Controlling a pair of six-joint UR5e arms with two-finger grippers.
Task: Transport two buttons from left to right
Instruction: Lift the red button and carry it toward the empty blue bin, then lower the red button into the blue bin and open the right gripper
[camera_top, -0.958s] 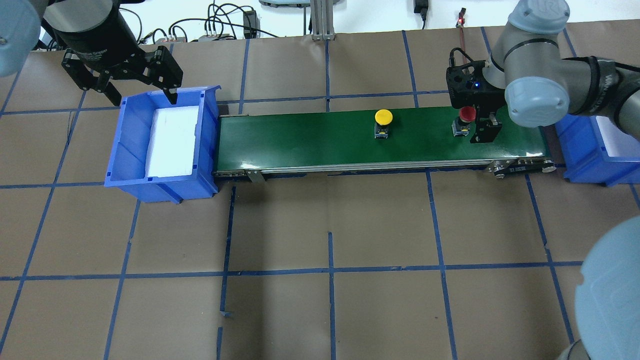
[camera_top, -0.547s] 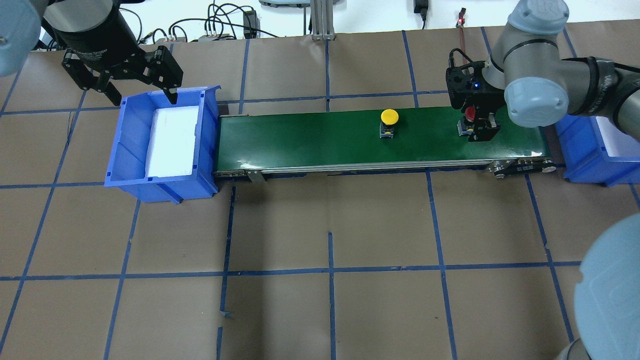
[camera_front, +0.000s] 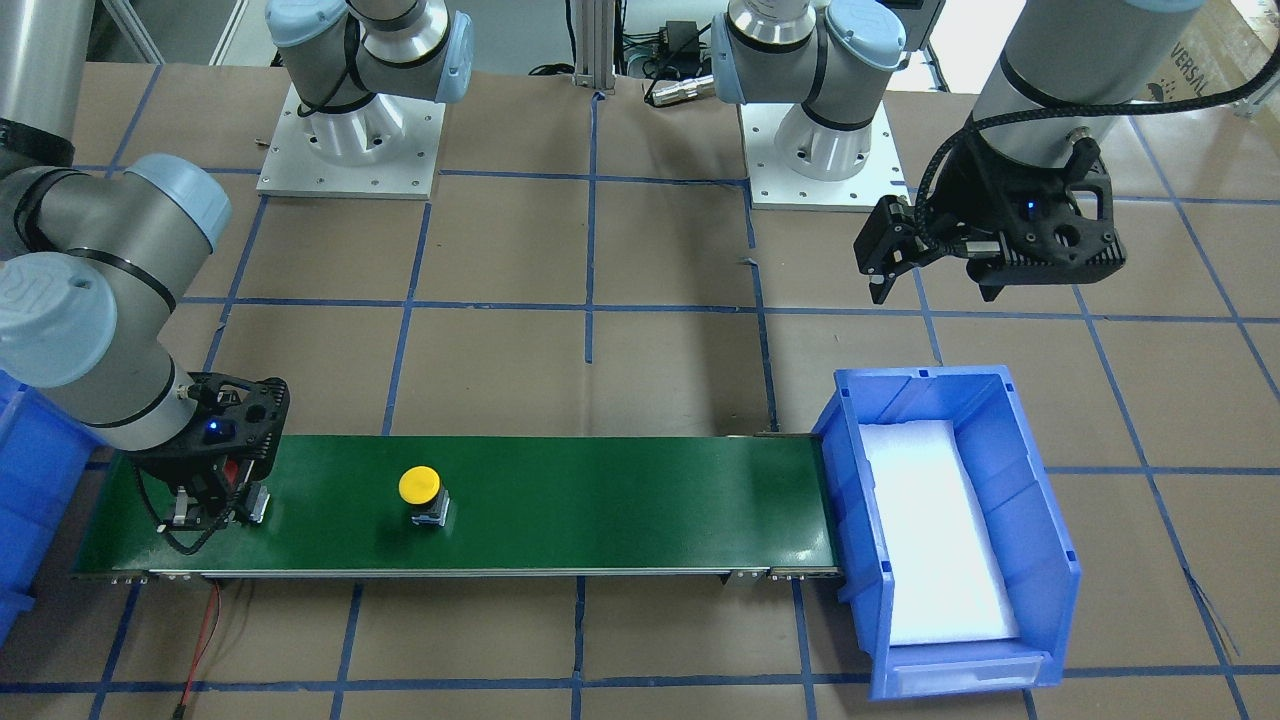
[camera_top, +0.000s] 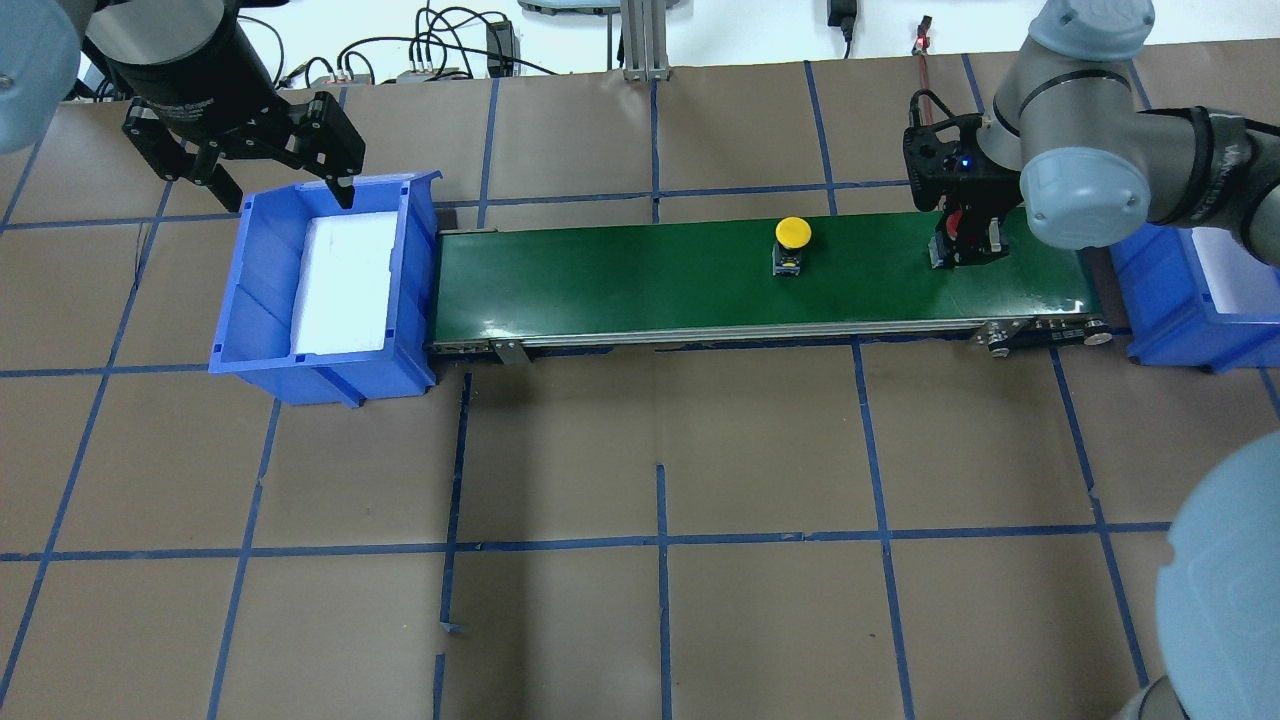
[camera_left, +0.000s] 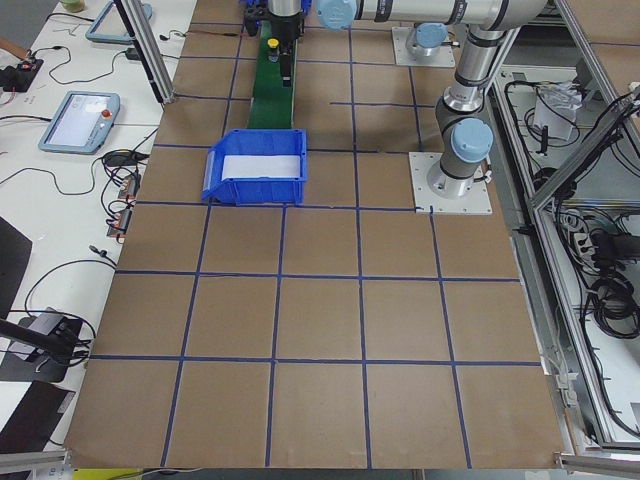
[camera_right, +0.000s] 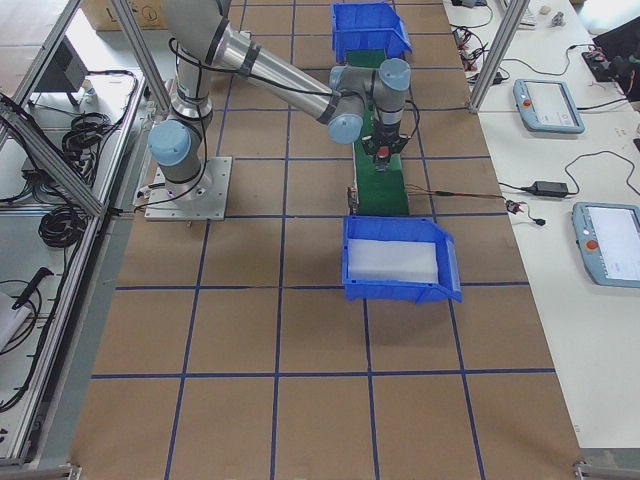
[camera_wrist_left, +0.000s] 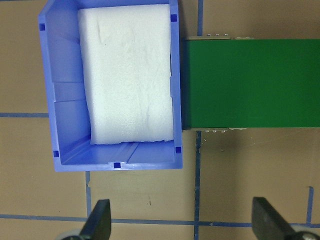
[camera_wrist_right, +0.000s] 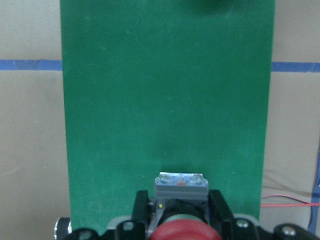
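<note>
**A:** Where is the right gripper (camera_wrist_right: 181, 220)?

**B:** At the bottom edge of its wrist view, clenched on the red button (camera_wrist_right: 181, 234). Its fingers (camera_wrist_right: 141, 207) press the grey-black base from both sides, and the red cap bulges just under the camera. In the overhead view that is the upper right, at the right end of the green belt (camera_top: 620, 270). I cannot tell whether the base touches the belt.

**A:** And the yellow button (camera_top: 793, 232)?

**B:** Upright on the same belt, left of the gripped one and well apart from it. It stands right of the belt's middle in the overhead view.

**A:** The left gripper (camera_wrist_left: 182, 225)?

**B:** Released, jaws spread wide. It hangs in the upper left of the overhead view, near the blue bin (camera_wrist_left: 65, 100).

**A:** What is in that bin?

**B:** A white foam pad (camera_wrist_left: 127, 75) covers its floor. The bin butts against the belt's left end.

**A:** Anything past the belt's right end?

**B:** A second blue bin (camera_top: 1160, 300), partly behind the right arm at the overhead view's right edge. Everything sits on the brown counter (camera_top: 660, 600), which is crossed with blue tape lines.
</note>
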